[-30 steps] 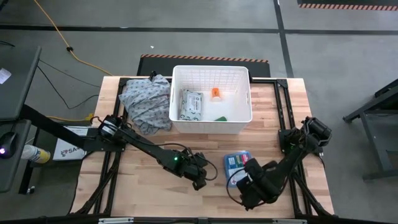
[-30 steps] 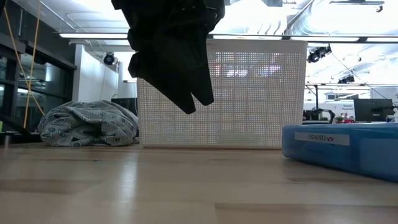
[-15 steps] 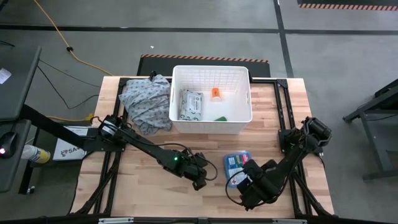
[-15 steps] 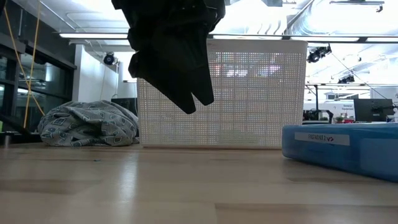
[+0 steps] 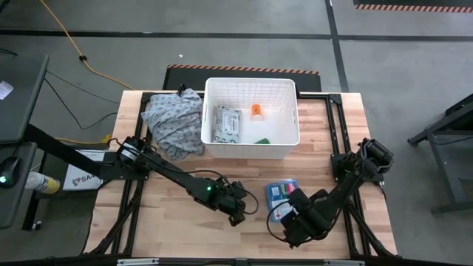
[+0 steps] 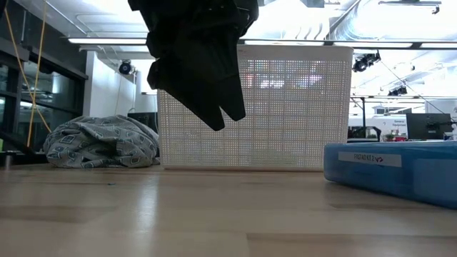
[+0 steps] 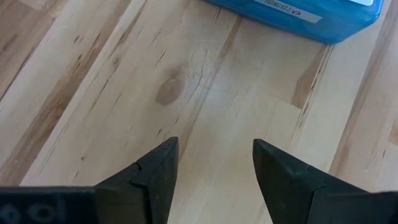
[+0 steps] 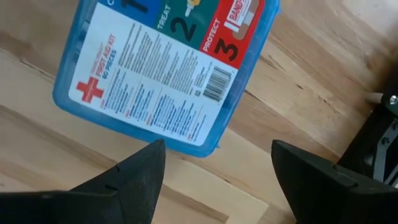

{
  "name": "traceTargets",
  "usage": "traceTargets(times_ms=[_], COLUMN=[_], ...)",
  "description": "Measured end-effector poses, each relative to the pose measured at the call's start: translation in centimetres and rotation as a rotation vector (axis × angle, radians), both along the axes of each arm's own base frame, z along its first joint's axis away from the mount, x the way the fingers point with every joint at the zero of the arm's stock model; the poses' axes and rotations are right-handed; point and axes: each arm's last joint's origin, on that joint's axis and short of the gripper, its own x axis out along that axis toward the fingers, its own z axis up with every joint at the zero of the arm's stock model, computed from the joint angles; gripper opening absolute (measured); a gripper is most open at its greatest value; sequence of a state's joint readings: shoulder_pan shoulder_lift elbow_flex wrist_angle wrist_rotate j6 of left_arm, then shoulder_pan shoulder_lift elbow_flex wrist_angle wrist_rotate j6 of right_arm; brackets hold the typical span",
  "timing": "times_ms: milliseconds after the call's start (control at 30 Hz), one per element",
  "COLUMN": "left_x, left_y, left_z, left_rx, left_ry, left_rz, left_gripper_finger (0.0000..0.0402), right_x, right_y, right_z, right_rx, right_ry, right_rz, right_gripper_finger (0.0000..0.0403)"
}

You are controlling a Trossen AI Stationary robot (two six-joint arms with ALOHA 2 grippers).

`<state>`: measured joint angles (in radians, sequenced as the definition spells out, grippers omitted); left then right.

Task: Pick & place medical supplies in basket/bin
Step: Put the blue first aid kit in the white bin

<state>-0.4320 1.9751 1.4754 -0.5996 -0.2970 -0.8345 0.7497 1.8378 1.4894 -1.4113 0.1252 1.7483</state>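
Right gripper (image 5: 290, 222) low over the near part of the table (image 5: 170, 229), fingers spread wide and holding nothing, hovering just at the near end of the blue box (image 5: 281, 198). Wrist view there: box label up, red cross and numbered panels plain to read (image 8: 165, 68), both dark fingers (image 8: 134, 180) short of its edge, bare wood between them. Not touching the box, as far as can be told.

Left gripper (image 5: 238, 209) near the table's middle, a little to the left of the box, jaws parted (a clear gap of wood between the fingers (image 7: 152, 180)) and empty. Same box just showing at the far edge of that wrist view (image 7: 298, 12). From table height, hanging dark above the wood (image 6: 218, 114), in front of the basket.

White basket (image 5: 251, 87) at the far side of the table, centre. Inside: flat wipes pack (image 5: 226, 123) on the left, orange bottle (image 5: 256, 111) near the middle, something green (image 5: 261, 140) by the near wall. Blue box out on the table, well apart from the basket's near wall (image 6: 285, 107).

Grey patterned cloth (image 5: 174, 122) heaped against the basket's left side.
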Motion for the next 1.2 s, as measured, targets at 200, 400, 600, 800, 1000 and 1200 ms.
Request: traceTargets(times_ms=[200, 400, 600, 800, 1000, 1200], left_x=[0.0, 0.0, 0.0, 0.4, 1.3, 1.8], left_y=[0.0, 0.0, -0.1, -0.4, -1.0, -1.4], left_z=[0.0, 0.0, 0.0, 0.3, 0.9, 1.5], left_rx=[0.000, 0.000, -0.023, -0.061, -0.119, -0.167], left_ry=[0.001, 0.002, 0.005, -0.033, -0.127, -0.198], left_rz=[0.000, 0.000, -0.012, -0.072, -0.171, -0.209], left_gripper_finger=[0.0239, 0.0239, 0.0239, 0.0239, 0.0239, 0.0239], right_x=[0.2, 0.3, 0.3, 0.1, 0.2, 0.2], right_y=[0.0, 0.1, 0.1, 0.2, 0.4, 0.6], right_z=[0.0, 0.0, 0.0, -0.1, -0.1, -0.1], right_rx=[0.012, 0.024, 0.027, 0.064, 0.113, 0.144], right_ry=[-0.013, -0.014, -0.002, 0.033, 0.058, 0.060], right_rz=[0.000, 0.020, 0.048, 0.059, 0.097, 0.076], right_gripper_finger=[0.0312, 0.0374, 0.0387, 0.0370, 0.0369, 0.0369])
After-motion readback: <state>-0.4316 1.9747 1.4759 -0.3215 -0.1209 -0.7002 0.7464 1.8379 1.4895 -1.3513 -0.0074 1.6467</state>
